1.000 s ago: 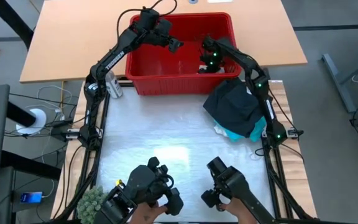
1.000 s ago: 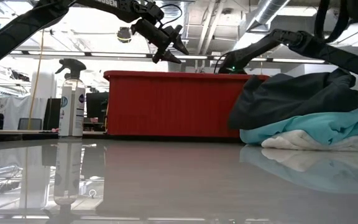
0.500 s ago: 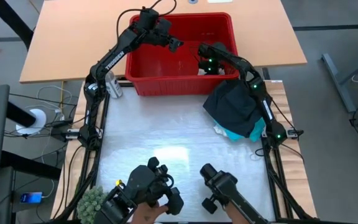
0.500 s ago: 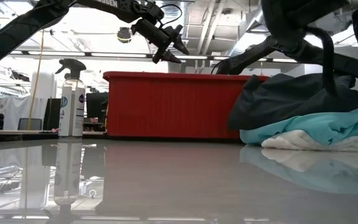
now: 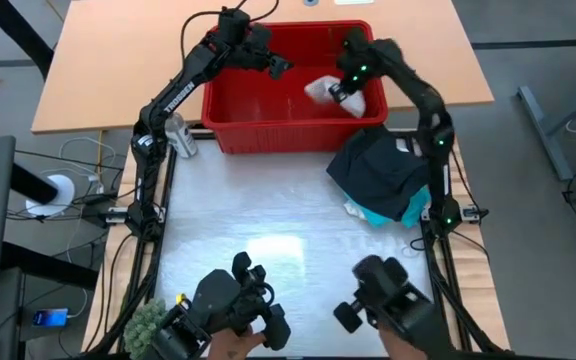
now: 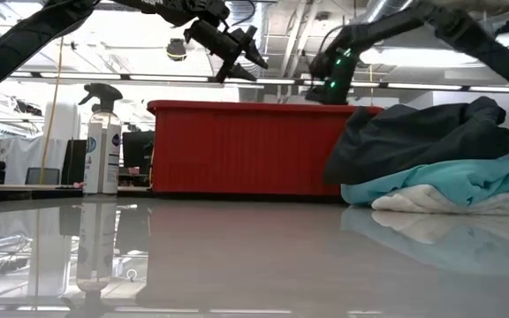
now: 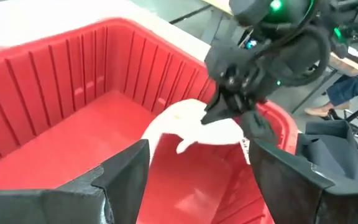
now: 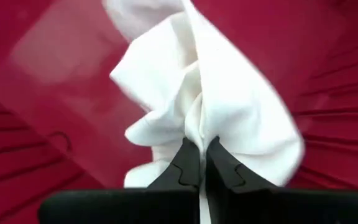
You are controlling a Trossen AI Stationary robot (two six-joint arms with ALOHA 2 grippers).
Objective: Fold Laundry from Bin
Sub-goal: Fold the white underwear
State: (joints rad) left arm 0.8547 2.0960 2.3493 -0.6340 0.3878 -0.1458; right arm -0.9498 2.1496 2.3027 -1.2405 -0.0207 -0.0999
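**White piece held above the red bin, three garments heaped on the table**

The table point(image 5: 268, 215) has a pale, glossy top that mirrors the ceiling lights in the low view. Beyond its far edge stands a tan wooden desk point(image 5: 98, 60), on grey floor. The low view looks into an open workshop with exposed ducts and strip lights.

One red bin point(image 5: 288, 90) sits at the table's far edge, its floor bare. One spray bottle point(image 6: 102, 140) stands just beside the bin's left end.

Two arms reach over the bin. The right gripper point(image 5: 336, 92) is above the bin's right half, fingers point(image 8: 188, 163) pressed together on a fold of one small white piece point(image 5: 328, 95), which hangs from them clear of the bin floor. The left gripper point(image 5: 280, 67) hovers over the bin's far left part with its fingers point(image 7: 126, 171) spread apart and nothing between them.

Near the table's right edge lies one heap of three garments: black clothing point(image 5: 378, 170) on top, a turquoise shirt point(image 6: 440, 181) under it, a white top point(image 6: 414, 203) at the bottom.

Two more dark handsets point(image 5: 238, 305) show at the near edge.
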